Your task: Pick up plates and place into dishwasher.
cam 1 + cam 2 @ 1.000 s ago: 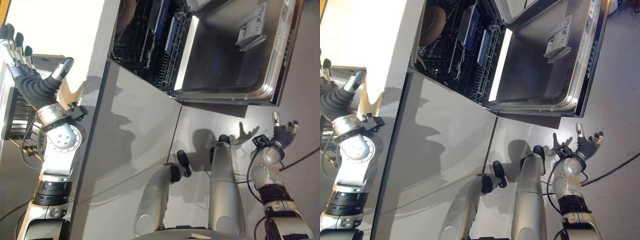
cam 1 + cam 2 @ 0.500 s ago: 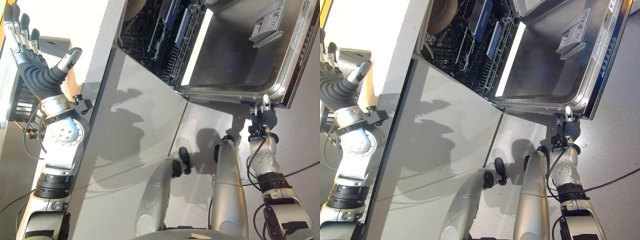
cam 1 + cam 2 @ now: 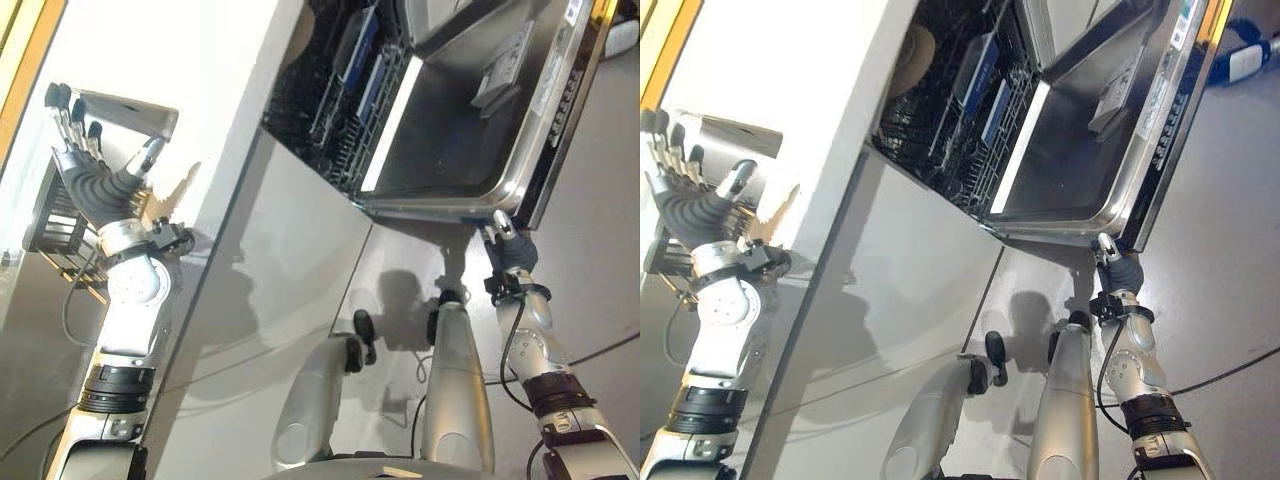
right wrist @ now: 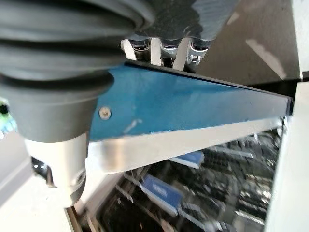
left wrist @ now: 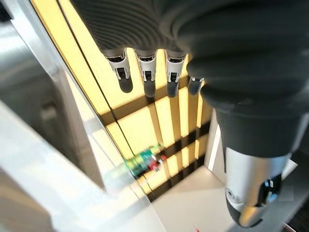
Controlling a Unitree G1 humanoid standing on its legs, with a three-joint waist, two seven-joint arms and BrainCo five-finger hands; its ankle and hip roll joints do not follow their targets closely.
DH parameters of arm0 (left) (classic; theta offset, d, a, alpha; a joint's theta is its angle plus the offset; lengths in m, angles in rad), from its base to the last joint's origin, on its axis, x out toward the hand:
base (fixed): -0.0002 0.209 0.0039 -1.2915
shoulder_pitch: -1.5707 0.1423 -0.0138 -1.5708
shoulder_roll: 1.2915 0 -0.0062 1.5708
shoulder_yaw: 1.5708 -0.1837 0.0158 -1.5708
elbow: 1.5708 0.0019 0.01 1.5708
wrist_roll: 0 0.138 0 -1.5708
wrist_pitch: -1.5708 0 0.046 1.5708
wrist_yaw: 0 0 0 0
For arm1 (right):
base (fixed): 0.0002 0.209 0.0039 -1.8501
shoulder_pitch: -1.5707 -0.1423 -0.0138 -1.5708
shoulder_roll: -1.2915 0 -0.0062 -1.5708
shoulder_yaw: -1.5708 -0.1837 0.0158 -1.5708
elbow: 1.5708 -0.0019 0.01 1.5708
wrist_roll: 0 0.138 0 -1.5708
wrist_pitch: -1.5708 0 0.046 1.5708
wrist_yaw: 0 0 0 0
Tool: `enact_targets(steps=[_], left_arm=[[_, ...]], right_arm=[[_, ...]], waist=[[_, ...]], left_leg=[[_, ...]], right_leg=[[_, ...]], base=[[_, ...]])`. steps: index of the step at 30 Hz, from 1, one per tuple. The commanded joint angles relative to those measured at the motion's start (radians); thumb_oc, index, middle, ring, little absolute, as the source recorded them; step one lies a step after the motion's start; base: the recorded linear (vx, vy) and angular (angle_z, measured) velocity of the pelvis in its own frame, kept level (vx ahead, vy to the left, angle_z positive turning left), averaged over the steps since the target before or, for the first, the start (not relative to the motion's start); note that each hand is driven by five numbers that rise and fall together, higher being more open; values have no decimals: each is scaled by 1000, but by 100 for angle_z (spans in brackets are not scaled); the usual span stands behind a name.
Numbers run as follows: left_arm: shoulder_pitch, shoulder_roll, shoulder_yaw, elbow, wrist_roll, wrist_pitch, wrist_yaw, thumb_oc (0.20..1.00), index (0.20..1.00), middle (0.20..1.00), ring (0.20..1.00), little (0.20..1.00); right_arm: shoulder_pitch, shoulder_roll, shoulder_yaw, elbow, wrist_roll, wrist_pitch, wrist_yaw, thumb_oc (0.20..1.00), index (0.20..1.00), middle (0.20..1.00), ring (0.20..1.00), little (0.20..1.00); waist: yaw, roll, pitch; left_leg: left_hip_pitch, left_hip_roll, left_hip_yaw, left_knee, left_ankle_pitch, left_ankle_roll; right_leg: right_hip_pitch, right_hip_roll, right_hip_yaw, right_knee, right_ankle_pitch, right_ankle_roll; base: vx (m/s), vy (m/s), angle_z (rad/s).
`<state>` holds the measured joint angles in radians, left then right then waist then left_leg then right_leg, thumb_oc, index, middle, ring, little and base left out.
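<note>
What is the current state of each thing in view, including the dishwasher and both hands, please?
dishwasher door: open, folded down.
dishwasher rack: inside the machine, holding blue items and a round brown dish.
left hand: raised above the white counter, fingers straight, holding nothing.
right hand: at the door's outer edge; its fingers go behind the edge, so the grip cannot be read.

Finding no readable text; only tiny, illegible markings along the rim of the dishwasher door [image 3: 560, 90].
</note>
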<state>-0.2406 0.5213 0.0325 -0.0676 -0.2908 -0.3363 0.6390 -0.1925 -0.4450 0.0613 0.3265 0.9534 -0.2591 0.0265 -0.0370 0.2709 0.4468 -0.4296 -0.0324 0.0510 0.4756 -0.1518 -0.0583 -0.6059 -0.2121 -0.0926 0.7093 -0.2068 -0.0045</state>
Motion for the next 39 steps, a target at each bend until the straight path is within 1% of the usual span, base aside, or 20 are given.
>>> enact_targets(steps=[1, 3, 4, 6, 11, 16, 18, 20, 22, 24, 27, 29, 33, 34, 36, 37, 38, 39], left_arm=[[-8, 63, 104, -37, -14, -23, 0, 1000, 1000, 1000, 1000, 1000], [18, 67, 121, -36, -17, -24, -27, 1000, 1000, 1000, 1000, 1000], [27, 68, 126, -37, -17, -24, -30, 1000, 1000, 1000, 1000, 1000], [52, 68, 139, -37, -10, -26, -55, 1000, 1000, 1000, 1000, 1000], [128, 58, 180, -44, 4, -32, -139, 1000, 1000, 1000, 1000, 1000], [157, 61, 192, -59, 13, -14, -188, 1000, 1000, 1000, 1000, 1000], [168, 58, 199, -65, 10, 0, -211, 1000, 1000, 1000, 1000, 1000], [178, 55, 200, -65, 14, 8, -236, 1000, 1000, 1000, 1000, 1000], [181, 54, 202, -69, 15, 20, -255, 1000, 1000, 1000, 1000, 1000], [181, 53, 205, -68, 13, 27, -274, 1000, 1000, 1000, 1000, 1000], [188, 54, 211, -73, 1, 33, -300, 1000, 1000, 1000, 1000, 1000], [197, 53, 213, -75, -7, 31, -304, 1000, 1000, 1000, 1000, 1000], [213, 35, 209, -84, -14, 40, -326, 1000, 1000, 1000, 1000, 1000], [216, 32, 208, -87, -14, 42, -326, 1000, 1000, 1000, 1000, 1000], [234, 14, 212, -96, -7, 53, -325, 1000, 1000, 1000, 1000, 1000], [237, 12, 212, -98, -6, 53, -324, 1000, 1000, 1000, 1000, 1000], [244, 6, 217, -105, -5, 58, -314, 1000, 1000, 1000, 1000, 1000], [247, 3, 217, -107, -8, 61, -314, 1000, 1000, 1000, 1000, 1000]], right_arm=[[-348, 0, -12, -321, -136, -120, 185, 1000, 1000, 1000, 1000, 1000], [-308, 14, -13, -319, -149, -132, 178, 1000, 1000, 1000, 1000, 1000], [-297, 18, -11, -321, -151, -134, 184, 1000, 1000, 1000, 1000, 1000], [-259, 33, -9, -318, -151, -143, 187, 1000, 1000, 1000, 1000, 1000], [-160, 64, 4, -314, -141, -164, 200, 1000, 1000, 1000, 1000, 1000], [-118, 79, 26, -305, -132, -168, 209, 1000, 1000, 1000, 1000, 1000], [-112, 92, 38, -301, -139, -176, 207, 1000, 1000, 1000, 1000, 1000], [-108, 108, 53, -315, -152, -172, 184, 1000, 1000, 1000, 1000, 1000], [-102, 115, 61, -327, -160, -163, 156, 1000, 1000, 1000, 1000, 1000], [-95, 123, 69, -330, -177, -155, 136, 1000, 1000, 1000, 1000, 1000], [-73, 123, 82, -342, -214, -136, 88, 1000, 1000, 1000, 1000, 1000], [-50, 122, 82, -355, -219, -117, 77, 1000, 1000, 1000, 1000, 1000], [25, 110, 74, -370, -280, -37, 2, 1000, 1000, 1000, 1000, 1000], [35, 108, 74, -374, -289, -26, -10, 1000, 1000, 1000, 1000, 1000], [101, 106, 59, -386, -319, 26, -64, 1000, 1000, 1000, 1000, 1000], [110, 107, 56, -390, -328, 33, -76, 1000, 1000, 1000, 1000, 1000], [144, 105, 41, -408, -353, 50, -98, 1000, 1000, 1000, 1000, 1000], [160, 103, 34, -419, -365, 56, -111, 1000, 1000, 1000, 1000, 1000]], waist=[[54, -29, 9], [82, -67, -33], [89, -78, -43], [111, -112, -77], [167, -197, -175], [208, -248, -260], [224, -266, -282], [235, -281, -303], [241, -291, -321], [240, -293, -331], [231, -293, -345], [222, -293, -351], [190, -292, -363], [188, -291, -364], [158, -289, -365], [156, -288, -366], [133, -287, -363], [124, -286, -362]], left_leg=[[45, -71, 32, -83, 79, 67], [82, -73, 10, -92, 72, 69], [94, -74, 3, -96, 70, 70], [126, -73, -16, -105, 64, 72], [224, -58, -66, -167, 56, 73], [297, -49, -104, -255, 76, 75], [323, -44, -109, -284, 79, 76], [349, -39, -112, -312, 83, 78], [369, -35, -114, -333, 87, 79], [385, -33, -116, -346, 86, 80], [414, -22, -112, -376, 92, 80], [424, -17, -107, -390, 97, 79], [437, -8, -85, -408, 101, 77], [438, -7, -82, -410, 101, 77], [445, -2, -62, -420, 101, 78], [447, -2, -59, -421, 101, 79], [448, 0, -45, -423, 100, 81], [449, 0, -38, -424, 99, 81]], right_leg=[[146, -23, 2, -75, 4, 21], [217, -31, -29, -115, 10, 21], [239, -32, -39, -129, 12, 21], [302, -33, -65, -167, 19, 22], [474, -10, -120, -306, 41, 27], [580, 17, -159, -426, 76, 41], [608, 18, -177, -450, 92, 49], [631, 20, -189, -469, 107, 57], [651, 25, -197, -485, 111, 64], [662, 29, -199, -493, 112, 67], [673, 34, -192, -505, 116, 74], [676, 37, -184, -515, 122, 79], [673, 43, -162, -535, 131, 87], [671, 44, -158, -536, 131, 87], [662, 46, -140, -538, 135, 91], [660, 47, -136, -538, 136, 91], [653, 47, -123, -538, 139, 94], [648, 47, -116, -537, 141, 95]], base=[[159, -47, 31], [201, -84, 28], [197, -98, 31], [221, -116, 37], [272, -144, 47], [180, -81, 70], [119, -66, 15], [101, -68, 14], [68, -59, 12], [32, -36, 6], [-2, -34, 3], [0, 0, 0], [-34, -13, -8], [-57, 2, -22], [-64, 8, -20], [-74, 14, -22], [-73, 25, -24], [-94, 42, -20]])
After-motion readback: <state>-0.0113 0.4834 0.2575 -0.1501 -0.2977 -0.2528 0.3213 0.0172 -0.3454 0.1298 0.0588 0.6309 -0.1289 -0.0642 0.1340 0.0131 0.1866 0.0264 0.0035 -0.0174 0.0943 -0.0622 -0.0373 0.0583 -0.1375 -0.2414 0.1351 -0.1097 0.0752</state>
